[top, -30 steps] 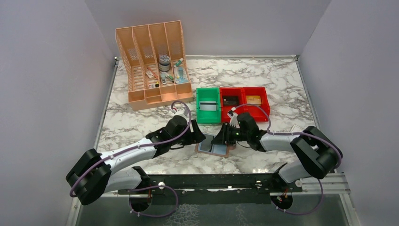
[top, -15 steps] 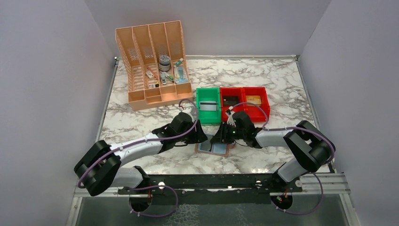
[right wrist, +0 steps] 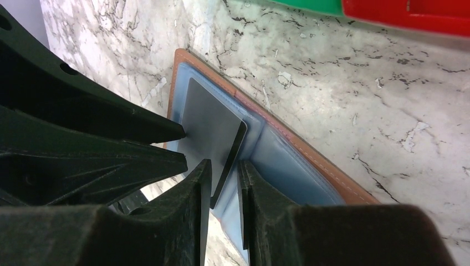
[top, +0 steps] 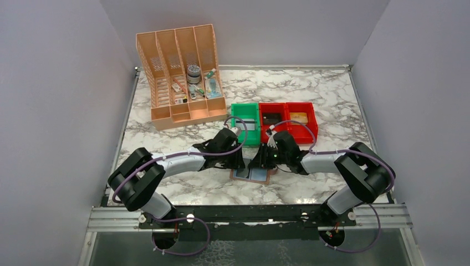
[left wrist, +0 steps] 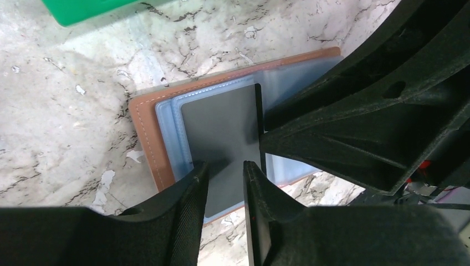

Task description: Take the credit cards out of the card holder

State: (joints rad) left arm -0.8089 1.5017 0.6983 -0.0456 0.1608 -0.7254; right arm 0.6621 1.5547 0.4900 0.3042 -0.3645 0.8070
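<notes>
Card holder (top: pixel 258 176), open on table (top: pixel 310 100), near centre; credit card (left wrist: pixel 221 127) edge-lifted in left half; right gripper (right wrist: pixel 223 166) jaws narrow astride lifted edge; left gripper (left wrist: pixel 224 166) jaws narrow, grip unclear. Pinch squarely; draw along pocket.

Card holder (top: pixel 256 177) flat on table (top: pixel 310 83), just before the bins (top: pixel 287 119); rack (top: pixel 191 113) behind, left

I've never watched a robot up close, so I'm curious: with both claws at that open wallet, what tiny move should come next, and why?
Probably the right gripper should pinch onto the credit card. One long edge of the card is tilted up off the card holder and sits between its fingers, ready to be gripped, while the left gripper is down at one short end of the card.
</notes>
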